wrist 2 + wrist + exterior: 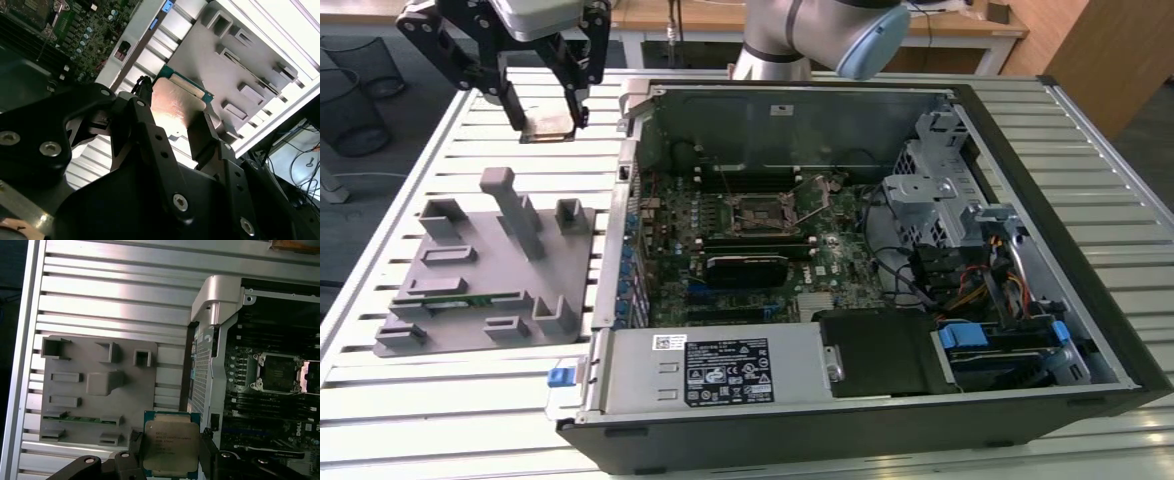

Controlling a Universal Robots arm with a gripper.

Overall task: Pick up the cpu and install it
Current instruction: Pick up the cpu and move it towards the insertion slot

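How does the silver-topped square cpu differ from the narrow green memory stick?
The silver-topped square cpu is broad and metal-faced; the narrow green memory stick is long and thin. The cpu is held in the black tool above the table; the stick lies in the grey plastic tray. Both show green board.

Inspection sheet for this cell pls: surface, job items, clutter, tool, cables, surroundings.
Surface: pale slatted metal table, open computer case lying on it.
Job's things: cpu clamped in the tool, off the table, outside the case; motherboard socket bare, no chip seated.
Clutter: grey fixture tray with a green memory stick in one slot.
Grippers: tool shut on the cpu's edges.
Cables: coloured wire bundle inside the case, at the exterior view's right.
Surroundings: wire bins at the exterior view's left, wooden desks behind.
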